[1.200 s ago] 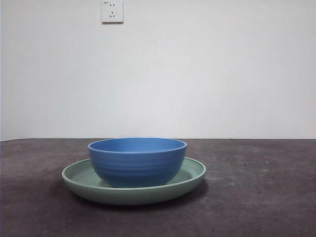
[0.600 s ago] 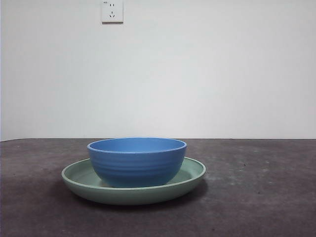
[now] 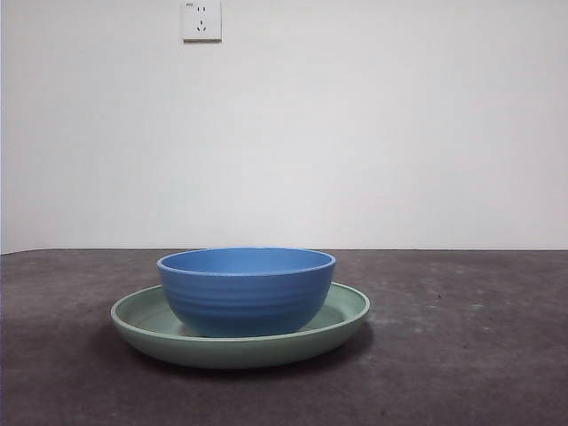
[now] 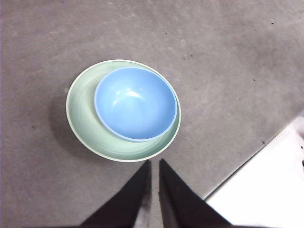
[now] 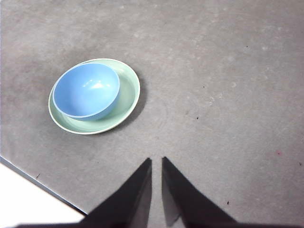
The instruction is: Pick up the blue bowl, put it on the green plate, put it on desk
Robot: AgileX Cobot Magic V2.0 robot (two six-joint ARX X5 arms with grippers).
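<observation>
1. The blue bowl (image 3: pixel 247 291) sits upright inside the green plate (image 3: pixel 142 321), its base resting on the plate's floor. Its opening faces up and nothing lies in it.
2. The green plate lies flat on the desk (image 3: pixel 470 355). Its raised rim shows on both sides of the bowl in the front view.
3. From above, the blue bowl (image 4: pixel 135 104) sits off-centre on the green plate (image 4: pixel 83 123), so a broad crescent of bare plate shows on one side and only a thin strip on the other.
4. The left gripper (image 4: pixel 153 164) hangs high above the desk (image 4: pixel 228 71), just off the plate's rim. Its jaws are pressed nearly together with only a thin slit between them, and they grasp nothing.
5. The right gripper (image 5: pixel 156 161) also hangs high above the desk (image 5: pixel 223 85), well apart from the blue bowl (image 5: pixel 86 90) and green plate (image 5: pixel 127 92). Its jaws stand almost closed and empty.
6. A white wall socket (image 3: pixel 201 20) is mounted on the pale wall (image 3: pixel 399 133) behind the desk.
</observation>
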